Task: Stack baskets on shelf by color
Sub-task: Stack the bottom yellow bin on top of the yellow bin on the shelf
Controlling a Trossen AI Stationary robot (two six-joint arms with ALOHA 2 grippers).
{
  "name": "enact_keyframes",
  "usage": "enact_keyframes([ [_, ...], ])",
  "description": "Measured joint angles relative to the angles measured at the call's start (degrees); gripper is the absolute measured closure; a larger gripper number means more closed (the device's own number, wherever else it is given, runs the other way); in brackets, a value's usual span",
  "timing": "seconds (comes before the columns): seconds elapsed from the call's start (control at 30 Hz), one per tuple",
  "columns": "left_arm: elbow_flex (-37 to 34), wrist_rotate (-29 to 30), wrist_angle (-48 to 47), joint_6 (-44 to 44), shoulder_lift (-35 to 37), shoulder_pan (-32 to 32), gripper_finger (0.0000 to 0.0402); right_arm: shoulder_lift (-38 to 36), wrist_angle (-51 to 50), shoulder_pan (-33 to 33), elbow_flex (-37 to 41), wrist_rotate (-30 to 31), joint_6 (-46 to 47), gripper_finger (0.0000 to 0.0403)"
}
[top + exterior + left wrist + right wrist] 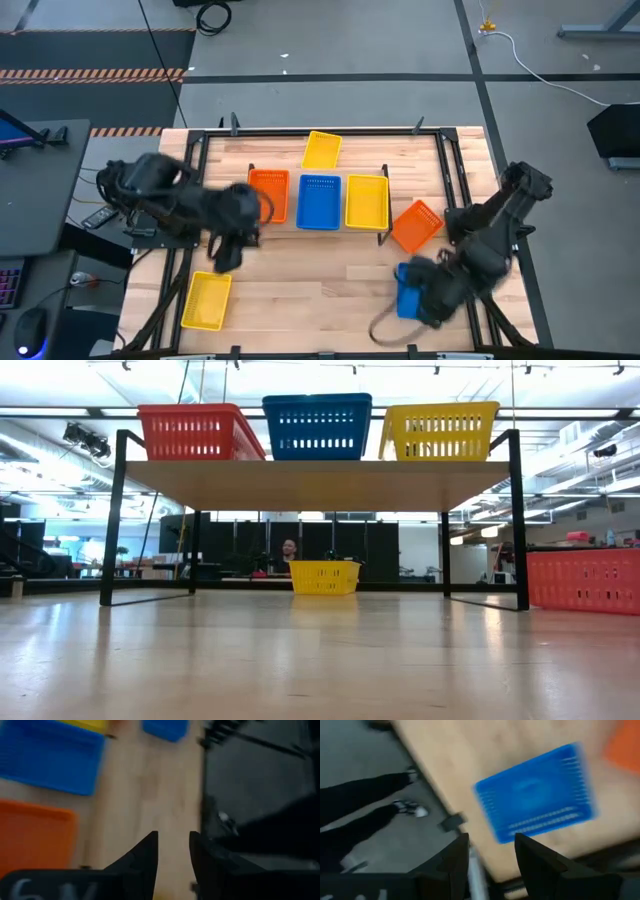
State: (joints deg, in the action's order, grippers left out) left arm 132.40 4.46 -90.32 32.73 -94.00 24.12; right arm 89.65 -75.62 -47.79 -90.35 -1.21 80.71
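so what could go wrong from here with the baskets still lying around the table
The blue basket under the right gripper lies close to the table's edge, so a clumsy grasp might push it off. The orange basket sits skewed beside the shelf's leg, and lifting it could catch there. The left gripper, open and empty, hangs near the orange basket on the shelf and might nudge it.

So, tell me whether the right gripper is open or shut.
Open: the right gripper shows a clear gap between its fingers, nothing in it, above a blue basket.

Orange basket (585, 580) cut off at the low view's right edge; right wrist view shows a motion-blurred blue basket (536, 792).
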Motion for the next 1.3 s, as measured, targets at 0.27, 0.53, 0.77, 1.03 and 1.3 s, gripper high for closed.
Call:
enact_keyframes([
  [0.27,-5.02,-0.43,0.37,6.30,-1.82,10.40,0.0285,2.79,12.98,-10.88,7.75,6.57,7.41,0.0235],
  [0.53,-10.02,-1.76,7.07,14.66,-3.52,14.17,0.0285,7.58,21.60,-13.42,13.17,4.62,9.69,0.0180],
  [0.77,-16.80,-9.38,0.67,15.57,-4.28,20.97,0.0285,8.11,21.93,-13.57,13.22,7.38,12.46,0.0143],
  [1.03,-29.21,-11.99,11.25,21.43,-4.36,29.53,0.0264,8.11,23.81,-13.60,13.18,7.86,12.80,0.0142],
  [1.3,-44.47,-13.66,24.51,29.94,-4.34,36.35,0.0233,8.13,25.93,-13.84,13.18,7.69,12.73,0.0142],
])
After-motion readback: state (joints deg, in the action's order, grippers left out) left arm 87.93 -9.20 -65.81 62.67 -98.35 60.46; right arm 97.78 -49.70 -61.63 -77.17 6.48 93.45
